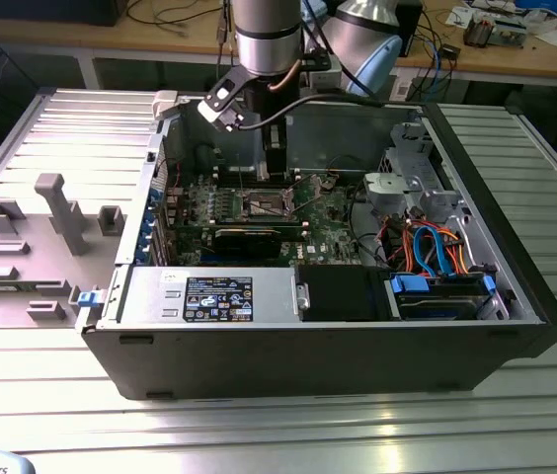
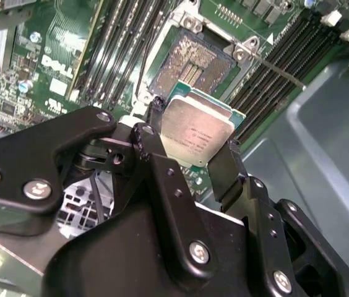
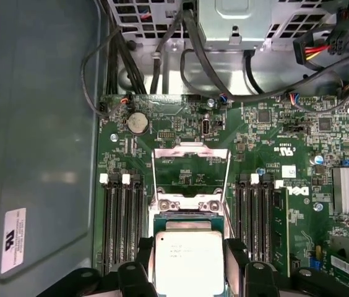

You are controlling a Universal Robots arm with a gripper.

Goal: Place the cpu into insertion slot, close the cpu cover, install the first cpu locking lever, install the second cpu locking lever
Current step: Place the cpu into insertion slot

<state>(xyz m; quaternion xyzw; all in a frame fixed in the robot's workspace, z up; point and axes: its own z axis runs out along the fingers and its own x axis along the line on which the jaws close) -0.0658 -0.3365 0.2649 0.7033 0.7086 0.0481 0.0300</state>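
Pinching the cpu [image 3: 189, 263] by two opposite edges in the gripper [image 2: 192, 143], close over the bare insertion slot [image 2: 190, 65] toward the far wall of the computer case [image 1: 358, 360], cpu cover [image 3: 191, 150] swung open.

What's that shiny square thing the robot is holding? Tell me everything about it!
That is the cpu, a small flat square chip with a silver-grey metal top, tiny print on it and a thin green edge. The black fingers pinch it on two opposite sides, so it is held up in the air. It hangs just over the insertion slot on the green board, not in it yet. Nothing else touches it.
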